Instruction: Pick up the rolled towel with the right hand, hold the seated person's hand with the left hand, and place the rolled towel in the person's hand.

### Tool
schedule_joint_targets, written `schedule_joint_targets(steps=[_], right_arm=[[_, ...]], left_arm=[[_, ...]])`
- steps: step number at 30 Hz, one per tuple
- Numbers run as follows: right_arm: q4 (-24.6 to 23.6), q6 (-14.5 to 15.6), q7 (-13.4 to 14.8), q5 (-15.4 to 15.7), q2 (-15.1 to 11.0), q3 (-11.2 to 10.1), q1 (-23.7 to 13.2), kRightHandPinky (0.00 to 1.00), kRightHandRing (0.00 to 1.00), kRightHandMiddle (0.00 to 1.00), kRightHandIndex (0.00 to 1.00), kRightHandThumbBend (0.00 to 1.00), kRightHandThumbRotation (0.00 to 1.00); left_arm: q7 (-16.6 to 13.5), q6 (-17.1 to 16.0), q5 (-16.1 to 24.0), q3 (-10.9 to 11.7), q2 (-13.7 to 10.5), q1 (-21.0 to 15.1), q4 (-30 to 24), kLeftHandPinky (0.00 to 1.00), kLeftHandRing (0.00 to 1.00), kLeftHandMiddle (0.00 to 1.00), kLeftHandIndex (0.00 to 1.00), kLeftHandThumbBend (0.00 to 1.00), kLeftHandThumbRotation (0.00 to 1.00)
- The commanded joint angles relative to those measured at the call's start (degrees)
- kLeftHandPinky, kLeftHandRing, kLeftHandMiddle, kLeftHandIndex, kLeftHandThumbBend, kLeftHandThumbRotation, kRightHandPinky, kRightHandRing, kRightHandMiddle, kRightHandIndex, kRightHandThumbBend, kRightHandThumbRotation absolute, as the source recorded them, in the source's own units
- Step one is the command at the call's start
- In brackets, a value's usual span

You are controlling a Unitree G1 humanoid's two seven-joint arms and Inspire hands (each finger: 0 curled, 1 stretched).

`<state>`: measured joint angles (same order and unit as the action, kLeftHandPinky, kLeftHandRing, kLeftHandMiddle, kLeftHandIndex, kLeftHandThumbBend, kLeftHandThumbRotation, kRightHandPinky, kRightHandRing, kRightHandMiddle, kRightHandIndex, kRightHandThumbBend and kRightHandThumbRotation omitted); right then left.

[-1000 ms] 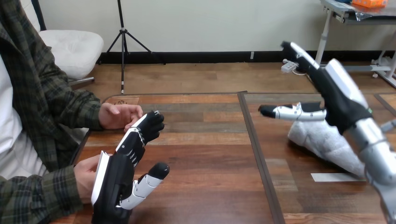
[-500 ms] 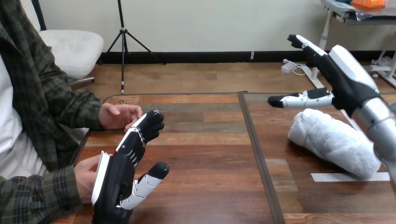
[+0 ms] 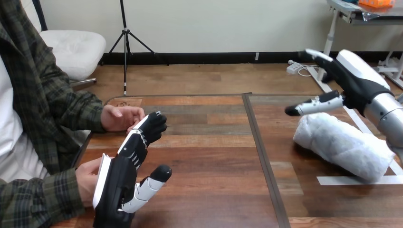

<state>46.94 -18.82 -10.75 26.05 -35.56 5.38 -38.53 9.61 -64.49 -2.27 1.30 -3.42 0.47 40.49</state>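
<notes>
Item 1. My right hand (image 3: 354, 81): upper right of the frame, raised off the table (image 3: 214, 156). Fingers straight and spread toward the upper left, thumb (image 3: 313, 104) stretched leftward below them. Wide open, holding nothing. It hovers above the far end of the rolled towel, apart from it.

Item 2. Rolled towel (image 3: 342, 145): white, lying on its side on the right part of the table, running from the middle right down toward the right edge. No hand touches it. Its lower end lies just above a white tape strip (image 3: 351, 180) stuck flat on the wood.

Item 3. My left hand (image 3: 116, 183): lower left of the frame, palm turned rightward, white back shell facing the left edge. Fingers reach up toward the centre left, loosely bent at the tips, and the thumb juts out to the right. Open, nothing in its grasp.

Item 4. Person's hand at the lower left (image 3: 87, 178): right against my left hand's back shell. I cannot tell whether they touch. My fingers are not curled round it.

Item 5. Person's hand at the upper left (image 3: 119, 118): resting on the table's left side, just beside my left fingertips.

Item 6. Dark seam (image 3: 260, 147): runs down the tabletop between my two hands.
</notes>
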Motion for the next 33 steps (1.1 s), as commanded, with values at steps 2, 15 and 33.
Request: schedule_joint_targets(steps=[2, 15, 33], right_arm=[[6.5, 0.7, -0.3, 1.8, -1.9, 2.4, -7.2, 0.77, 0.96, 0.94, 0.93, 1.0, 0.34], [16.0, 2.3, -0.3, 5.0, -2.6, 6.5, -11.7, 0.8, 0.96, 0.94, 0.94, 0.98, 0.34], [21.2, 6.1, -1.9, 5.2, -1.8, 8.5, -13.1, 0.79, 0.96, 0.95, 0.95, 0.94, 0.32]], left_arm=[[-0.6, -1.7, -0.6, 0.3, 0.4, -1.4, -3.2, 0.84, 0.84, 0.85, 0.85, 1.0, 0.74], [-0.4, -1.7, -1.5, 0.0, 0.2, -0.1, -5.1, 0.84, 0.84, 0.84, 0.84, 1.0, 0.74], [-1.0, -0.9, -1.2, 0.1, -0.1, 1.3, -8.2, 0.84, 0.83, 0.84, 0.84, 1.0, 0.74]])
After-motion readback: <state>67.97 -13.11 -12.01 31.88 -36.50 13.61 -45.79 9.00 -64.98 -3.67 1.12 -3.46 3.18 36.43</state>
